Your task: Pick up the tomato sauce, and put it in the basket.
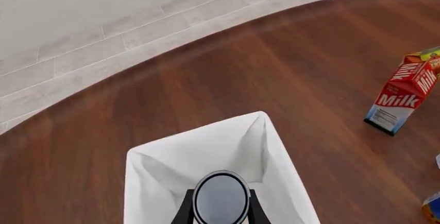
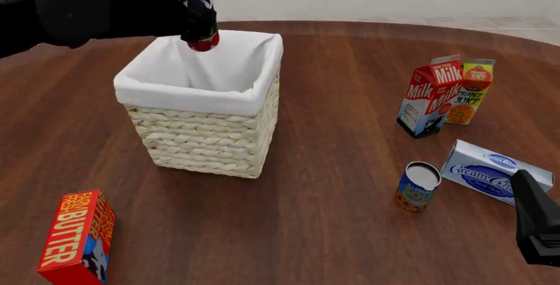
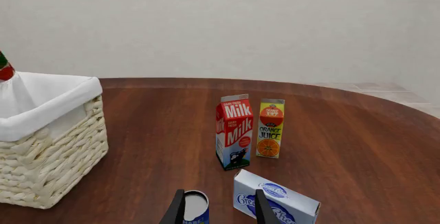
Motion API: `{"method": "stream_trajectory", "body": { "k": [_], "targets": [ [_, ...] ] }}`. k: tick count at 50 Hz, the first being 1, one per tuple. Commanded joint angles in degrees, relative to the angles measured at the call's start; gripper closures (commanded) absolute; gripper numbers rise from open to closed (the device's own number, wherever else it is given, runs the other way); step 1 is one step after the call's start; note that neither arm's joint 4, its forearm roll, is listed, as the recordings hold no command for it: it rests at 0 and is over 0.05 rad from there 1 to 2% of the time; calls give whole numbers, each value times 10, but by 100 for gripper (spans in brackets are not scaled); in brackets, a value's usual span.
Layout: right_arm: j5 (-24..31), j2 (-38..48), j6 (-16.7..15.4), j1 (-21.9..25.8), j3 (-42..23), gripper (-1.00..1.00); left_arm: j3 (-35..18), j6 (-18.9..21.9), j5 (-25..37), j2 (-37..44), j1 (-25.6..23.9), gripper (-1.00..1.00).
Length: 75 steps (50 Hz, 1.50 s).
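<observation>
A large cream wicker basket [image 2: 206, 111] with white cloth lining sits left of centre in the front view, on a dark wooden table [image 2: 332, 187]; the black left gripper [image 2: 199, 26] reaches in from the upper left, its fingers clamped on the small red tomato sauce [image 2: 202, 36], held above the basket's far rim over the opening; the carry looks nearly done, and the next move is likely to lower slightly and release; the right gripper [image 3: 218, 211], lower right, idles with fingers apart, holding nothing.
</observation>
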Motion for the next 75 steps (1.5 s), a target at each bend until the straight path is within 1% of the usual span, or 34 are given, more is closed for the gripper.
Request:
{"method": "stream_trajectory", "body": {
  "k": [1,9,19,26,32,59,75],
  "targets": [
    [0,0,0,0,0,-100,-18,7,-13,37,11,100],
    [0,0,0,0,0,-100,-15,10,-26,54,14,100],
    [0,0,0,0,0,-100,-24,8,-27,70,20,100],
    [0,0,0,0,0,-100,-12,0,-42,84,15,100],
    [0,0,0,0,0,-100,-6,3,-54,97,15,100],
    [0,0,0,0,0,-100,4,-1,-76,138,16,100],
    [0,0,0,0,0,-100,-3,-3,-81,169,25,100]
  ]
}}
